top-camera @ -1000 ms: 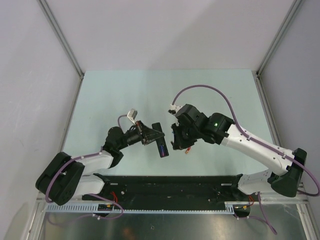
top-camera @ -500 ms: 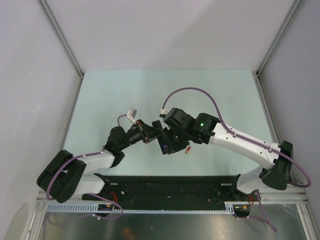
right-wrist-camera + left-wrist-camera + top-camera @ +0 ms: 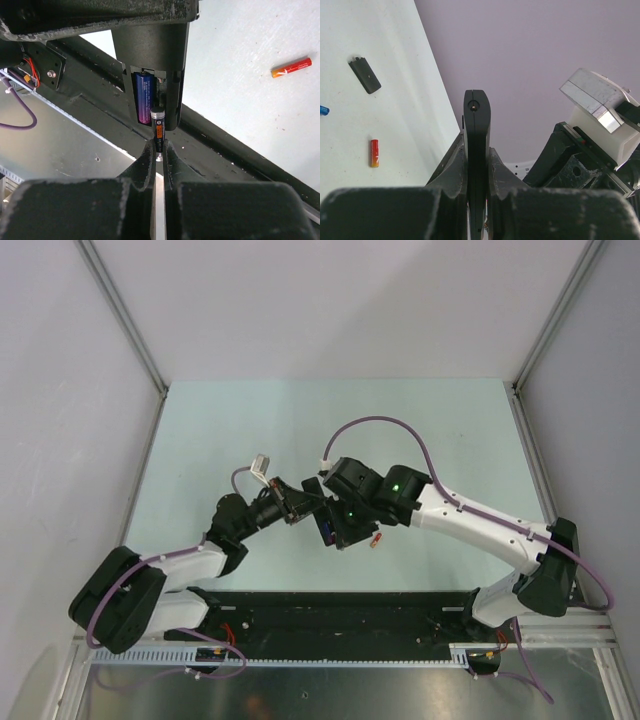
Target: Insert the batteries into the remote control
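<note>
Remote [image 3: 150,50] up off the table [image 3: 240,30], back side open, pinched tight by the closed left end effector [image 3: 477,156]. Blue battery [image 3: 143,97] lying in one slot inside it. Slot next to that one bare, with a little spring at the far end. Dark battery [image 3: 158,129] with an orange band gripped by its bottom end in the closed right end effector [image 3: 158,150]. Top end right at the lip of the bare slot, maybe touching; hard to tell. Looks like the step of putting in the second battery, so about halfway done. Next: line the battery up with the bare slot, slide it in against the spring, press it flat, then let go. Red battery [image 3: 291,67] lying loose on the table off to the side. Black lid [image 3: 365,75] lying on the table too.
</note>
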`<state>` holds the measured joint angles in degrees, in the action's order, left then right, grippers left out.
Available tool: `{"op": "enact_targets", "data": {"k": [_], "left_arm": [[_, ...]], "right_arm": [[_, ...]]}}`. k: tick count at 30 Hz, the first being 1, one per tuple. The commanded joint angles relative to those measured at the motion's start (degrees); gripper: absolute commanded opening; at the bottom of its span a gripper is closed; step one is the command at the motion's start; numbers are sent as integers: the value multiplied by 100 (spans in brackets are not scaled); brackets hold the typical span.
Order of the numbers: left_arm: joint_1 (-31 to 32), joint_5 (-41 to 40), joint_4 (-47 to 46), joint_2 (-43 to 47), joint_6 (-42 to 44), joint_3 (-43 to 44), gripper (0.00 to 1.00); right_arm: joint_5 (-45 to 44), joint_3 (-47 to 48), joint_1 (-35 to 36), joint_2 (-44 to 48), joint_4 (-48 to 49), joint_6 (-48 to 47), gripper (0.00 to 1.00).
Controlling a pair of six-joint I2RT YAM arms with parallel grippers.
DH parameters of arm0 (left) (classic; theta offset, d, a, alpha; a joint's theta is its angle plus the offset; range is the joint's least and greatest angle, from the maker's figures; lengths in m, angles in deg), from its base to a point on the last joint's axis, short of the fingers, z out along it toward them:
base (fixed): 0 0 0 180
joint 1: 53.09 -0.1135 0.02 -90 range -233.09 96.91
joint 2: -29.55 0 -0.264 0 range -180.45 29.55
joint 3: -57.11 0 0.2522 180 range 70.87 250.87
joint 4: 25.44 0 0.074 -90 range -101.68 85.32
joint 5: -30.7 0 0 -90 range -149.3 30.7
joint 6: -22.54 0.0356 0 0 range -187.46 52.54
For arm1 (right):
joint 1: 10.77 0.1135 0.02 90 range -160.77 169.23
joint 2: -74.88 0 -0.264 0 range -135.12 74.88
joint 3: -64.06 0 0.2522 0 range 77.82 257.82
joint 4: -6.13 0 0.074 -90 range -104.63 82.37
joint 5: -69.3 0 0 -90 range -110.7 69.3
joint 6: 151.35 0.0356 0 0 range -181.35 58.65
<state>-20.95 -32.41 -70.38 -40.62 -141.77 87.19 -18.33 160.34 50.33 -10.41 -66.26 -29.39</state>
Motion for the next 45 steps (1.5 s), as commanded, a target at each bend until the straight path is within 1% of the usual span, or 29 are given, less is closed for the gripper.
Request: {"op": "enact_targets", "data": {"k": [1,19,22,31,38,45], "left_arm": [[55,-27,-195,206,74,56,0],[126,70,-195,197,-49,82,0],[126,70,-203,197,-76,91,0],[126,61,-195,232,-137,109,0],[126,53,-195,232,-155,117,0],[134,44,-195,206,-137,109,0]], "right_arm": [[-123,291,-37,-92,-61,47,0],[-228,651,-133,-330,-175,11,0],[-404,669,-142,-338,-192,38,0],[-422,669,-160,-347,-219,38,0],[-483,686,-160,-374,-307,47,11],[-545,757,-160,-391,-368,64,16]]}}
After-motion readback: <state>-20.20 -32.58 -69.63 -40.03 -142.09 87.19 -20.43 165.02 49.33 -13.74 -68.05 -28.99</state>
